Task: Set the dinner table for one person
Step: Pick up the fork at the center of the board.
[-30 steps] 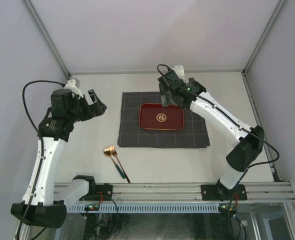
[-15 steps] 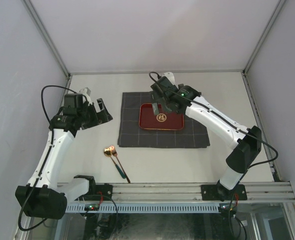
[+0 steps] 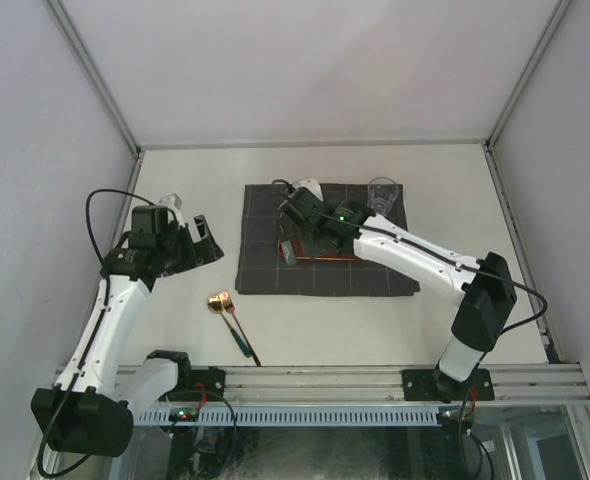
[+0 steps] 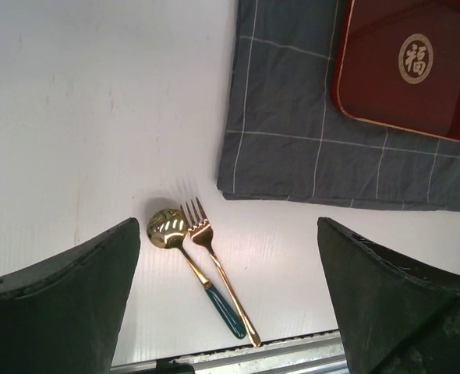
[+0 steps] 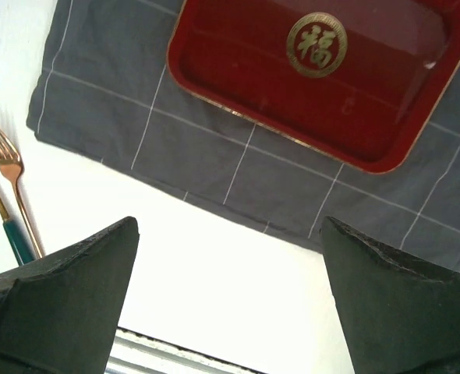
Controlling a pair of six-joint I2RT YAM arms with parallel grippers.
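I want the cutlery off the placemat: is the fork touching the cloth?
Apart. The left wrist view shows a strip of bare table between the fork tines and the cloth corner.

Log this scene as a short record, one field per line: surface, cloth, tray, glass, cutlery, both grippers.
table: off-white, everything rests on it
cloth: dark grey checked, lying flat
tray: red, on the cloth
glass: upright, at the cloth's far right corner
spoon, fork: side by side on the table, off the cloth's near left corner
left gripper: open, empty, left of the cloth
right gripper: open, empty, over the cloth by the tray
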